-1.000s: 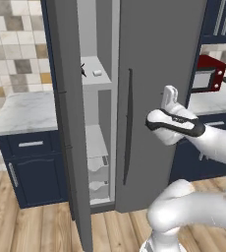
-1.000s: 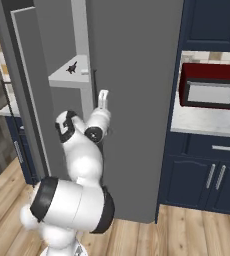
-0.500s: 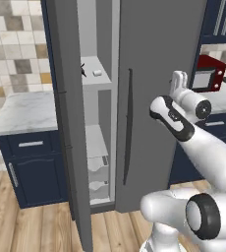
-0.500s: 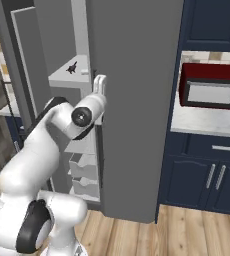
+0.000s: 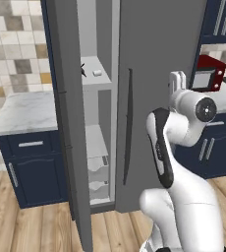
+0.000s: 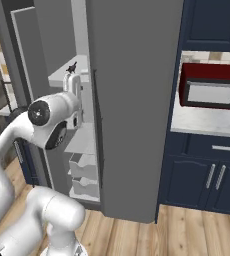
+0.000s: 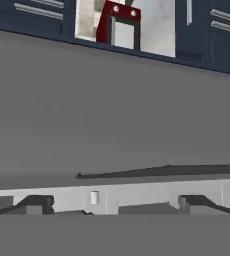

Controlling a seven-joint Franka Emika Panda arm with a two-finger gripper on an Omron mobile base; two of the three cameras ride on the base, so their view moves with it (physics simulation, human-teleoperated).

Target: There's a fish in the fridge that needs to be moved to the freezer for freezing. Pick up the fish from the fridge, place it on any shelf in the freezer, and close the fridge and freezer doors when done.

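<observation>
On the far left a pale marble surface (image 5: 21, 112) tops a navy cabinet. Beside it the narrower matte grey door (image 5: 70, 123) of the tall unit stands swung out, exposing the narrow freezer section (image 5: 98, 113) with its short white shelves and white drawers. A small dark fish-like shape (image 5: 83, 70) lies on the upper white shelf (image 5: 96, 78), near a small white block (image 5: 97, 73); if that is the fish, it already sits in the freezer. To the right, the wider matte grey fridge door (image 5: 159, 74) with its slim dark vertical bar handle (image 5: 128, 123) is shut flat.

The step in hand looks like closing the narrow door. To do it well, the arm should reach round to the door's outer face, press flat near the free edge, and sweep along the hinge arc without clipping the dark handle.

The white arm is folded, elbow low, its wrist raised in front of the fridge door. The two-finger gripper (image 7: 114, 202) faces that door, rolled sideways, its jaws released wide and holding nothing. Farther right sits a red microwave (image 5: 208, 74).
</observation>
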